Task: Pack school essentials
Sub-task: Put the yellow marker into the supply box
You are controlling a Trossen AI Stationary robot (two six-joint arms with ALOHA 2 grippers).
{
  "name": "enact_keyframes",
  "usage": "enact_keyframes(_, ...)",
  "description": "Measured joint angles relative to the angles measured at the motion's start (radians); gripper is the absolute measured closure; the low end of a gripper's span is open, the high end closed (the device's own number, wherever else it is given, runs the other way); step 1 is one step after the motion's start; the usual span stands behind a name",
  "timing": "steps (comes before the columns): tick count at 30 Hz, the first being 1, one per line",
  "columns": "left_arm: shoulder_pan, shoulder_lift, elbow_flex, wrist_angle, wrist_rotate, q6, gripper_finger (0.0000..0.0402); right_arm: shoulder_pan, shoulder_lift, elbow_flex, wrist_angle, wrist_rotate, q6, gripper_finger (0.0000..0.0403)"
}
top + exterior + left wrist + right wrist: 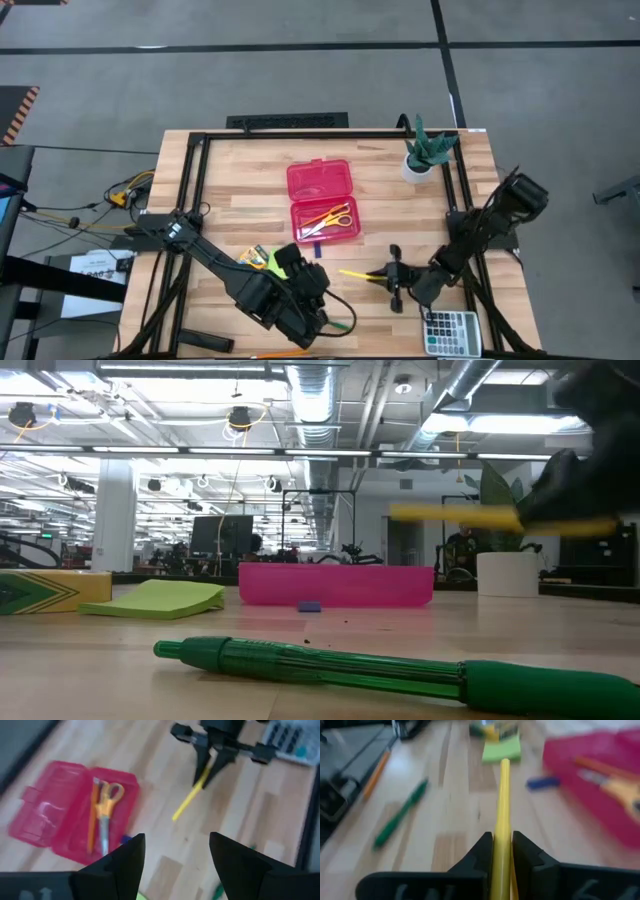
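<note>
Pens come first along the bench's (240,170) near edge: the green pen (400,672) lies flat on the wood closest to the low camera, with an orange pencil (376,767) lying apart from it, nearer the bench's edge. The left hand (175,851) hovers over this near part of the bench, its two dark fingers spread apart with nothing between them. Just past it sit the lime sticky-note pad (155,600) and the yellow-green crayon box (50,590), side by side, the pad's edge touching or nearly touching the box. To the right at the same depth, the right hand (502,851) is clamped on the yellow pen (504,805), gripping it at one end so the pen juts out level above the bench, clear of the wood, pointing toward the pad. The grey calculator (451,331) lies at the near right corner, just beside that arm. Farther in, a tiny blue eraser (310,606) rests on the wood just in front of the pink pencil case (322,202), which lies opened flat mid-bench. Its near half holds the orange-yellow-handled scissors (332,219) and an orange pencil alongside them; its far half looks bare. Farthest back, near the right rear corner, stands the white-potted green plant (425,153).
</note>
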Motion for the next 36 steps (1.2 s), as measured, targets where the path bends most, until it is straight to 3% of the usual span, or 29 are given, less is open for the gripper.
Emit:
enact_keyframes(10, -0.045, -0.022, 0.0, -0.052, -0.327, -0.345, 0.0186, -0.121, -0.316, 0.002, 0.016, -0.009, -0.248, 0.0352)
enact_keyframes(16, -0.037, -0.043, 0.0, 0.149, -0.43, -0.313, 0.0186, -0.153, -0.505, 0.003, 0.031, 0.0, -0.349, 0.0352)
enact_keyframes(18, -0.011, -0.049, 0.0, 0.263, -0.384, -0.26, 0.0186, -0.156, -0.557, 0.004, 0.043, 0.0, -0.383, 0.0352)
enact_keyframes(21, 0.051, -0.054, 0.0, 0.474, -0.223, -0.08, 0.0186, -0.158, -0.621, 0.004, 0.081, 0.001, -0.443, 0.0352)
enact_keyframes(24, 0.095, -0.052, -0.001, 0.754, -0.159, 0.184, 0.0186, -0.155, -0.676, 0.005, 0.14, 0.002, -0.494, 0.0352)
enact_keyframes(27, 0.141, -0.054, 0.001, 0.986, -0.024, 0.446, 0.0186, -0.137, -0.721, 0.005, 0.189, 0.001, -0.547, 0.0351)
enact_keyframes(31, 0.194, -0.062, 0.0, 1.143, 0.124, 0.597, 0.0186, -0.107, -0.772, 0.005, 0.272, 0.002, -0.644, 0.0351)
enact_keyframes(36, 0.244, -0.078, 0.001, 1.206, 0.16, 0.735, 0.0186, -0.081, -0.825, 0.005, 0.32, 0.006, -0.754, 0.0351)
